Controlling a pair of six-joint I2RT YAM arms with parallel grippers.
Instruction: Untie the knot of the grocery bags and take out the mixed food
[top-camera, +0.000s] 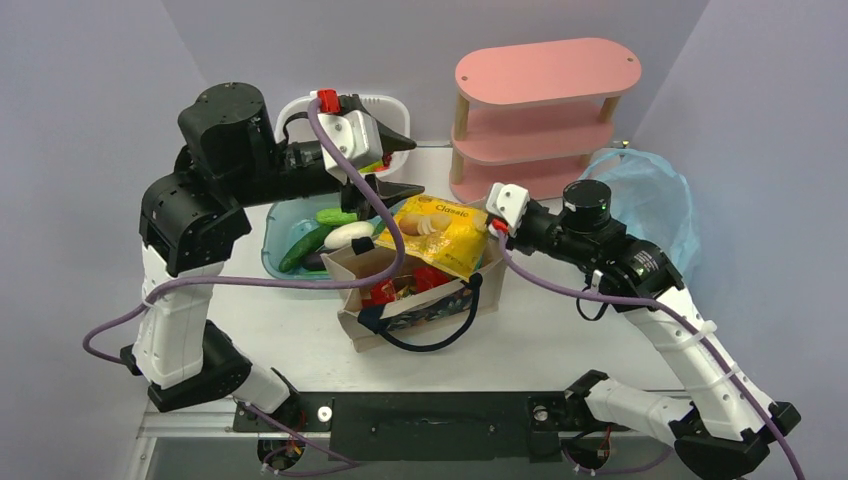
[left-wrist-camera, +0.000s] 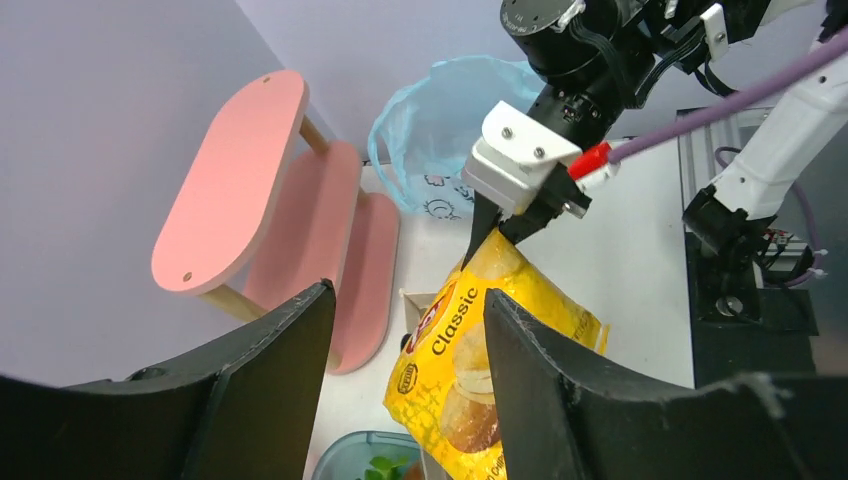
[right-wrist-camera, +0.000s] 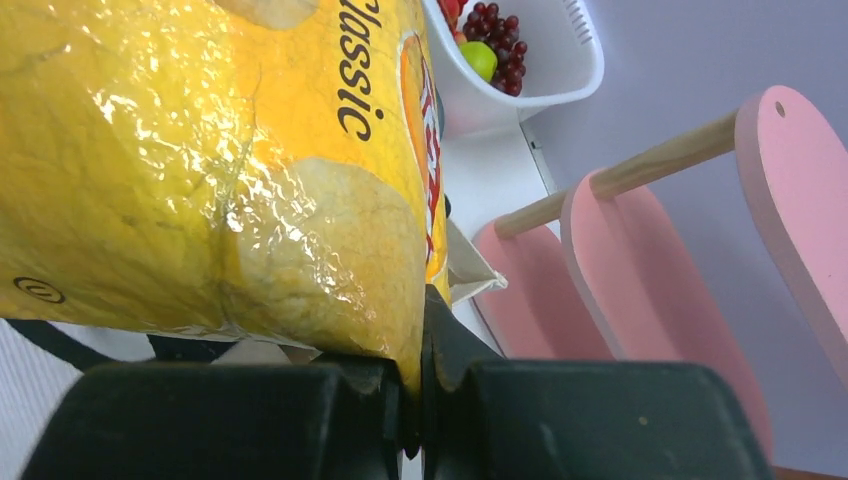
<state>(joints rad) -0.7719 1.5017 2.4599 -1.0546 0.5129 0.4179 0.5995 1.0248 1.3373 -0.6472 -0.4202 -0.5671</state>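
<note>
Right pincer (top-camera: 493, 228) clamped on yellow snack packet (top-camera: 440, 235) at its edge. Left pincer (top-camera: 412, 166) apart, holding nothing; packet just ahead.

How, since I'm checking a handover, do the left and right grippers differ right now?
The left gripper has its fingers standing apart; the right gripper has its fingers pressed shut. The left gripper holds nothing; the right gripper pinches an edge of the yellow chip packet, which hangs over the canvas tote. Shared: both have black fingers and point at the packet from opposite sides.
</note>
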